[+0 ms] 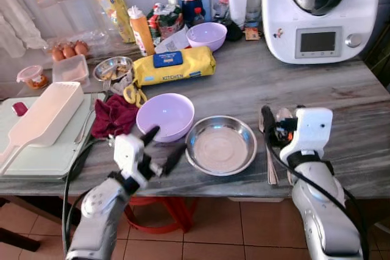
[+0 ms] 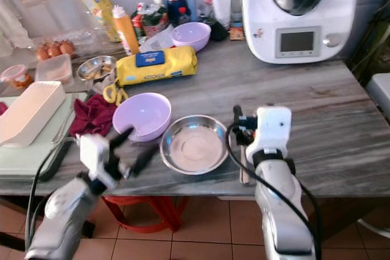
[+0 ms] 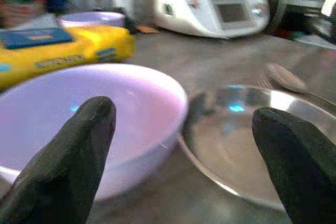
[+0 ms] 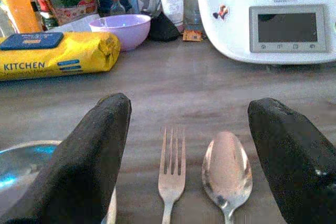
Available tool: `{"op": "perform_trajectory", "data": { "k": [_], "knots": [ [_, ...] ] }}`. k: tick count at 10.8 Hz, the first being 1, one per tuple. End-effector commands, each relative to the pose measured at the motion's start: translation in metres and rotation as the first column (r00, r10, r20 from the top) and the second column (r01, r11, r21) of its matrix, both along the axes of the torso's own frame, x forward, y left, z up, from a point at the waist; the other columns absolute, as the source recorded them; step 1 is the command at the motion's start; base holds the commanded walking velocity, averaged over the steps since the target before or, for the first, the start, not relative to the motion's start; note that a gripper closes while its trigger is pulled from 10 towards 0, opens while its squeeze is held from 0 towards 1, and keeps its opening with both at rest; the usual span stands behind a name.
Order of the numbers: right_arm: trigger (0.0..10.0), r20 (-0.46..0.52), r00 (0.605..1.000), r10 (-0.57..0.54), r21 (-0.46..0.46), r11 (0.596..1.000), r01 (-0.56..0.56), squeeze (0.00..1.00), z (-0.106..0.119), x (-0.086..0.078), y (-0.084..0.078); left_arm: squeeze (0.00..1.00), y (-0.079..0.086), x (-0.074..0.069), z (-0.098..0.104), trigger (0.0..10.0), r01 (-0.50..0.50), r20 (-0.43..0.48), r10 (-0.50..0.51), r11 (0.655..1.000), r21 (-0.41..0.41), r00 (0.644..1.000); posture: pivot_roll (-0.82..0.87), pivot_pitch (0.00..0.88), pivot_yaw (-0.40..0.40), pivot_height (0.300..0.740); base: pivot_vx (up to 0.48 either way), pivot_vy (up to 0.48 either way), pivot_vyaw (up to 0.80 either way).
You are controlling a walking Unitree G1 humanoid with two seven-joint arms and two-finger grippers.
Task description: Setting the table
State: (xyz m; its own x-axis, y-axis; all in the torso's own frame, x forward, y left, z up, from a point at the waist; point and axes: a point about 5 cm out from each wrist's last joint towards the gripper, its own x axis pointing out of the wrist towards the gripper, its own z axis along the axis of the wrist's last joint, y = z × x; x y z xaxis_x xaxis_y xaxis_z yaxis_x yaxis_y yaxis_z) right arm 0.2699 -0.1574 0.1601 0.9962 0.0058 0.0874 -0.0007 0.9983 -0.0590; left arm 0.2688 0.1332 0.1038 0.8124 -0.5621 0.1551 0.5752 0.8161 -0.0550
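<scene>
Cutlery for the setting, a fork and a spoon, lay side by side on the grey wooden bench, just to the right of a steel bowl. The right gripper hovered low over them with its fingers spread wide apart, one finger on each side of the pair, and it held nothing. In the wrist view, the fork was the one nearer to the steel bowl.

To the left of the steel bowl stood a lilac bowl, near it, but I cannot tell if the rims touched. The left gripper was at the front edge of the bench, before these two bowls, with its fingers also apart and empty.

A dark red cloth lay left of the lilac bowl, and behind it a yellow pack of kitchen wipes. A second lilac bowl was further back, beside a white kitchen machine at the back right corner.
</scene>
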Motion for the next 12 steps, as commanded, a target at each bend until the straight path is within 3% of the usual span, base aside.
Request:
{"op": "perform_trajectory", "data": {
  "k": [1, 2, 5, 8, 10, 12],
  "knots": [
    [10.0, 0.039, 0.999, -0.005, -0.004, 1.000, 0.005, 1.00, 0.006, -0.002, 0.001, 0.00, -0.004, 0.002, 0.010, 10.0, -0.057, 0.016, 0.057, 0.998, 0.038, 0.998, -0.14, 0.045, 0.130, 0.740, 0.000, 0.000, 0.00],
    [10.0, 0.062, 0.997, -0.038, -0.013, 0.999, 0.038, 1.00, 0.008, -0.002, -0.003, 0.00, -0.011, 0.005, 0.015, 10.0, -0.091, 0.014, 0.090, 0.995, 0.051, 0.996, -0.14, 0.038, 0.127, 0.740, 0.000, 0.000, 0.00],
    [10.0, 0.052, 0.995, -0.081, 0.002, 0.997, 0.081, 0.95, 0.005, -0.002, -0.009, 0.00, -0.007, 0.015, 0.025, 10.0, -0.222, 0.056, 0.217, 0.969, 0.104, 0.974, -0.14, 0.028, 0.130, 0.740, 0.000, 0.000, 0.00],
    [10.0, 0.051, 0.995, -0.089, 0.007, 0.996, 0.089, 0.82, 0.003, -0.002, -0.008, 0.00, -0.009, 0.015, 0.030, 10.0, -0.252, 0.067, 0.245, 0.959, 0.130, 0.967, -0.14, 0.029, 0.139, 0.740, 0.000, 0.000, -0.74],
    [10.0, 0.044, 0.995, -0.088, 0.013, 0.996, 0.087, 0.64, 0.001, -0.002, -0.007, 0.00, -0.008, 0.017, 0.030, 10.0, -0.272, 0.067, 0.265, 0.949, 0.156, 0.962, -0.14, 0.033, 0.141, 0.740, 0.000, 0.000, 0.00],
    [10.0, 0.036, 0.996, -0.084, 0.014, 0.996, 0.084, 0.55, -0.001, -0.002, -0.006, 0.00, -0.008, 0.018, 0.030, 10.0, -0.273, 0.059, 0.267, 0.948, 0.164, 0.962, -0.14, 0.037, 0.142, 0.740, -0.120, 0.000, 0.00]
  ]
}}
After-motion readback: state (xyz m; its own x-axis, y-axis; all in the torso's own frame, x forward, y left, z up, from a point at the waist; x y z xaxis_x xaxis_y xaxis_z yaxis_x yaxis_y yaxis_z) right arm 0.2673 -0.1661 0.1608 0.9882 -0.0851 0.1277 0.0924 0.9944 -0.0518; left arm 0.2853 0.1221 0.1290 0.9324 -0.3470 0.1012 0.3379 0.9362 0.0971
